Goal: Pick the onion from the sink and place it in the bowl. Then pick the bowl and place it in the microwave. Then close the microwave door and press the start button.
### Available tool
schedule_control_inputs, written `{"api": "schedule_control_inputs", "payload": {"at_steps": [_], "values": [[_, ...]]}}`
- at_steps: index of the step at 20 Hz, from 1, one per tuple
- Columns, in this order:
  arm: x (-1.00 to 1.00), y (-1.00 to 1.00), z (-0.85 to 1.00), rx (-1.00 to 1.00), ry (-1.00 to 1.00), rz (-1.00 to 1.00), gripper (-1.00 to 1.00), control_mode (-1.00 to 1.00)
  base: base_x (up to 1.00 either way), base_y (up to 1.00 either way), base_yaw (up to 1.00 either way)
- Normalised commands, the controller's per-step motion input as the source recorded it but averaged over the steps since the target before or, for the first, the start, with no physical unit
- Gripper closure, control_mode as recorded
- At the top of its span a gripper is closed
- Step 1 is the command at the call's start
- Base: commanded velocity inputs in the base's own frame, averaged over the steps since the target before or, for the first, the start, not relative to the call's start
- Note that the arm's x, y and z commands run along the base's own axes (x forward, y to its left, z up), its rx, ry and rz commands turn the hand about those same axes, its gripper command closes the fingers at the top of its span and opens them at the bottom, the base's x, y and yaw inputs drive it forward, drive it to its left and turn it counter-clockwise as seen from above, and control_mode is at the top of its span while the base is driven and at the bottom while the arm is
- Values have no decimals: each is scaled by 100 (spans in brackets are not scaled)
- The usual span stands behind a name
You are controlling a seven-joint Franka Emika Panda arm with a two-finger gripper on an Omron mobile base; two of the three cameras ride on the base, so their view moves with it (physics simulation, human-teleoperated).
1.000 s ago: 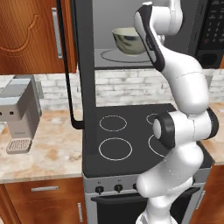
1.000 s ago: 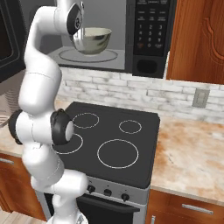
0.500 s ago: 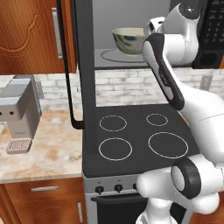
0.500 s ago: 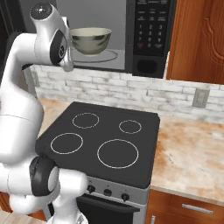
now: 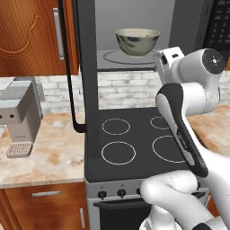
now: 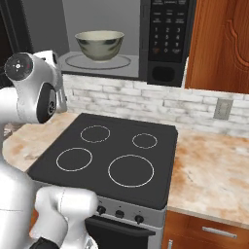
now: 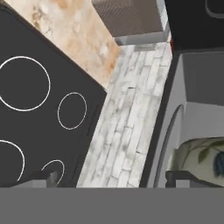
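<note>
Cream-lined and grey-glossed outside, the deep round bowl [image 5: 137,41] is sitting upright on the round turntable inside the big black over-range microwave [image 6: 168,44], in its pale grey cavity; I am judging the placing as done and the door as my next job. My gripper [image 7: 113,177] is hanging outside the cavity above the black glass stovetop [image 6: 109,155]; my two dark fingertips [image 7: 43,177] are standing well apart with nothing between them, so I am carrying nothing.

Closing well is asking me, I think, to get round to the outer face of the wide black microwave door [image 5: 85,85], which is standing swung out to the left with its long black bar handle [image 5: 68,76] hanging over the speckled beige counter [image 5: 40,157]; I am wanting a flat, steady push near the free edge, keeping my elbow from sweeping the square grey coffee machine [image 5: 20,114] just beside it; a glancing shove could leave the door ajar, and the start button on the keypad panel [image 6: 164,24] would be waiting on that.

I cannot tell whether the onion is lying inside the bowl; its outer wall is showing mottled cream and greenish, with a dark patch at the edge of the hand view.
</note>
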Motion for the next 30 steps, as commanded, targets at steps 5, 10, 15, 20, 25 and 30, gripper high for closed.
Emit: {"api": "schedule_control_inputs", "payload": {"at_steps": [5,10,15,20,25,30], "values": [[-100,0,27,0,-1,33,-100,-100,0,0,0],[-100,0,18,1,-3,40,-100,-100,0,0,0],[-100,18,6,0,-9,11,-100,-100,0,0,0],[-100,42,27,0,-1,0,-100,-100,0,0,0],[-100,22,29,0,0,1,-100,-100,0,0,0],[-100,4,7,0,2,12,-100,-100,0,0,0]]}}
